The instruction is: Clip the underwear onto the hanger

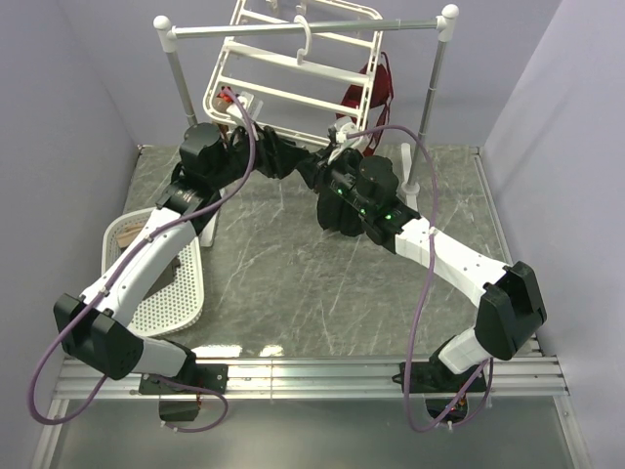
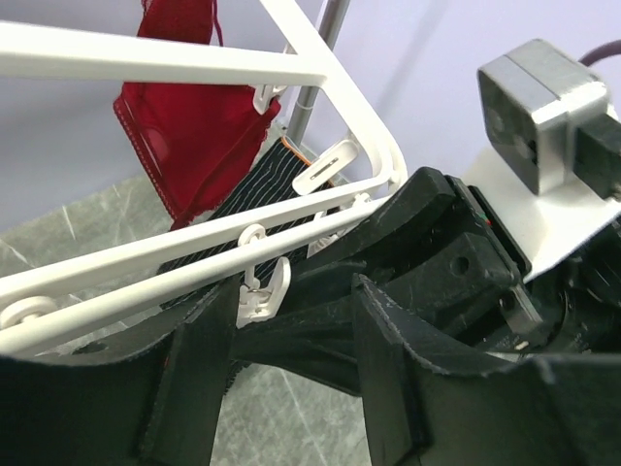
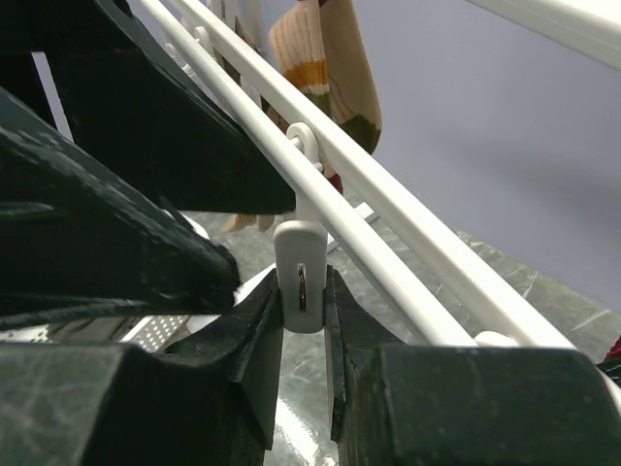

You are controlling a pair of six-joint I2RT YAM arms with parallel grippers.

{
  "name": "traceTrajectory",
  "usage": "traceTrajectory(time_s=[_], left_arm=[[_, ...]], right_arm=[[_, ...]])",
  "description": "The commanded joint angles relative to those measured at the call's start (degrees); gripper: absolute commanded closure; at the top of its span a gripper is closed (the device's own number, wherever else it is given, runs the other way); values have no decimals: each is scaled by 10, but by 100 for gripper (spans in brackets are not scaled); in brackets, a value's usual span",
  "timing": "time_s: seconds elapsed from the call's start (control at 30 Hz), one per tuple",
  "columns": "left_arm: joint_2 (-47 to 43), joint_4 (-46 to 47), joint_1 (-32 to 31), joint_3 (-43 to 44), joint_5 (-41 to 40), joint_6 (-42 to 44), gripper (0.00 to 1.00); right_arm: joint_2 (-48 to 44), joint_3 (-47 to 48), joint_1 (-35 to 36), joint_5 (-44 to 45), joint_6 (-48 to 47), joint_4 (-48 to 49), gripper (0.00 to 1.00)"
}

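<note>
– At the back of the table (image 1: 293,264), your two arms are reaching under the hanger (image 1: 273,57), which is hanging tilted from the rail stand (image 1: 215,29). Your right gripper (image 3: 301,291) is squeezing a white clip (image 3: 299,277) that is dangling from one of the bars; both its fingers (image 3: 247,349) are pressing on the clip's sides, nearly closed

– And the black fingers of your two grippers are close together, just below the hanger's near edge and above the table. On your left gripper (image 2: 293,311) the fingers are standing apart with your right gripper's black fingers showing across the gap

– From your left wrist, the same white clip (image 2: 262,291) is dangling just beside one of those fingers, and your right gripper's black body is sitting close behind it

– A dark red bra (image 1: 376,88) is hanging at the hanger's right side with a striped cloth (image 2: 262,184) just beside it, and a white basket (image 1: 171,293) is sitting on the table by your left arm
</note>
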Motion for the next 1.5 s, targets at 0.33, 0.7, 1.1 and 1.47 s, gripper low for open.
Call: traceTrajectory(time_s=[0.33,0.7,1.1,1.47], left_arm=[[18,-27,-11,22,-76,-59,52],[3,-67,-11,38,-151,-46,45],[-7,-88,-12,33,-149,-30,45],[-48,29,-9,-35,-71,-63,40]], right_arm=[[-27,21,10,-11,13,6,100],[-31,17,11,9,6,-1,100],[-32,22,11,-2,3,-8,100],[-28,23,12,-2,-2,-9,100]])
